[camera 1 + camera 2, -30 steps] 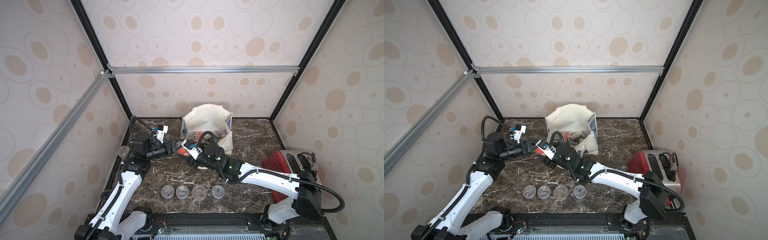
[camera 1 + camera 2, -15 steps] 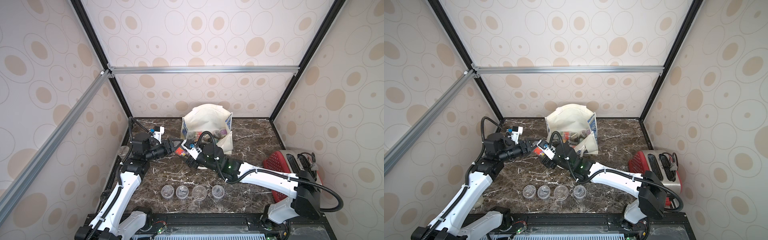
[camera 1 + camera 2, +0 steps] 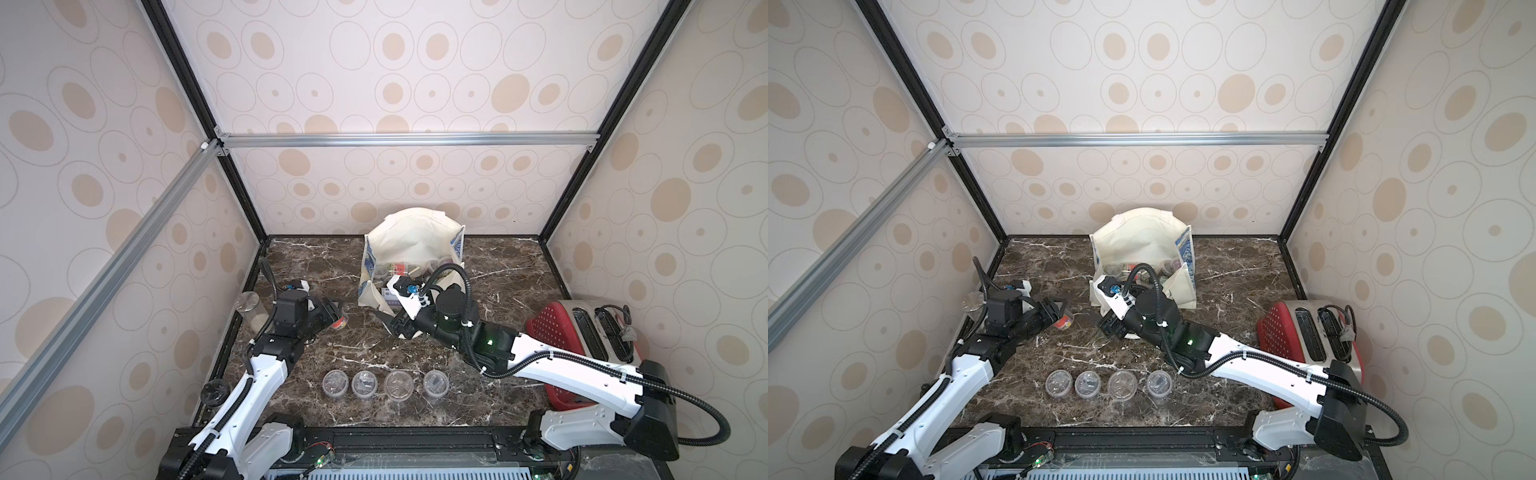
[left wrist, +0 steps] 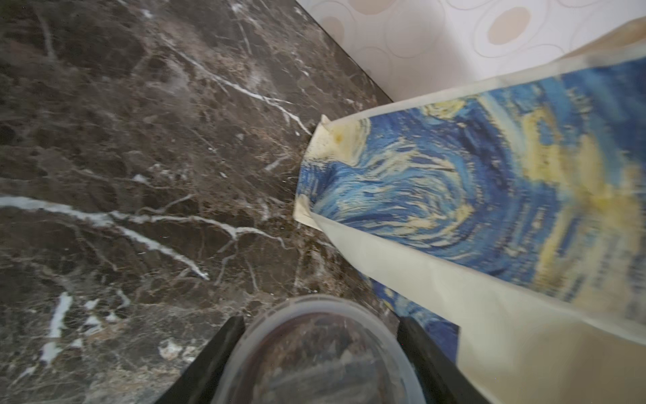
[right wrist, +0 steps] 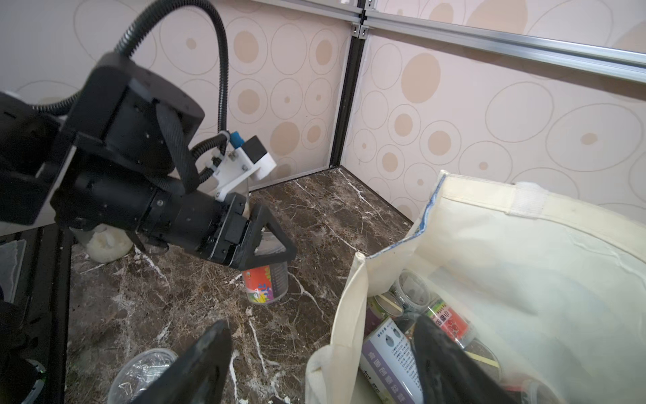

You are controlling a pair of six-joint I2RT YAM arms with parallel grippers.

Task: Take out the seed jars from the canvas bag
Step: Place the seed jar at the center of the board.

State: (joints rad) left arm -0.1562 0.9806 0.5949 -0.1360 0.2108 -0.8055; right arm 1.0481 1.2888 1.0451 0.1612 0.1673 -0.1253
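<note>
Clear round plastic jar with red printed label [image 5: 265,283] sits left of bag, low over dark marble surface [image 3: 316,270]. Left tool [image 3: 333,318] pinches it at lid end, jaws fairly wide. Likely light, rigid, slick: grasp across lid rim. Four clear lidded jars [image 3: 399,384] stand in row at front. Right tool [image 5: 320,321] spread wide, empty, at mouth of cream canvas bag with blue-yellow swirl print [image 3: 415,241]. More labelled jars [image 5: 451,323] inside.

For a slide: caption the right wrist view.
Left tool grips a red-labelled seed jar beside the open canvas bag.
</note>
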